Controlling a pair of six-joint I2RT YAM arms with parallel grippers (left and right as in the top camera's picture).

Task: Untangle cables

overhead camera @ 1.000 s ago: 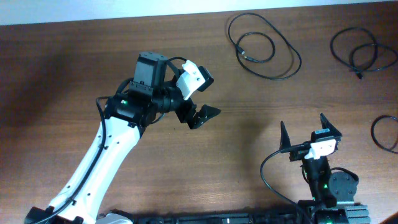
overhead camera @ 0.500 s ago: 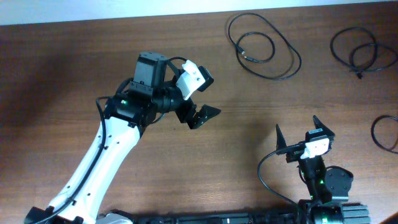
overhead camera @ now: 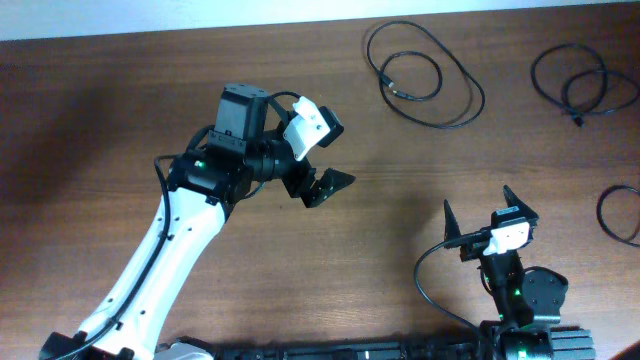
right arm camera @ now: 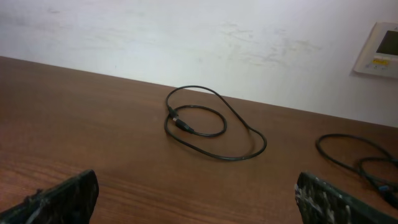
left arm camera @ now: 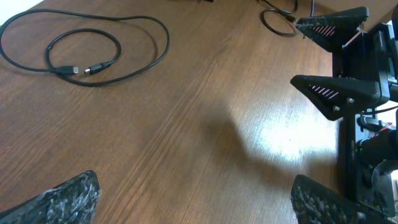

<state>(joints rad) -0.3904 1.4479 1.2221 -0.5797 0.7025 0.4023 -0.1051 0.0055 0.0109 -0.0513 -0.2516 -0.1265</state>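
Three black cables lie apart as loose loops on the wooden table: one at the back middle, one at the back right, one at the right edge. My left gripper is open and empty, held above the table left of centre, well short of the back-middle cable. My right gripper is open and empty near the front right, its fingers pointing level toward the back. The right wrist view shows the back-middle cable far ahead and another cable at its right.
The left wrist view shows the right gripper and its mount at the right. A white wall with a small panel stands behind the table's far edge. Bare wood lies between the grippers.
My right gripper has dropped slightly toward the front and shifted a little left, then held still. The left arm and the cables have not moved.
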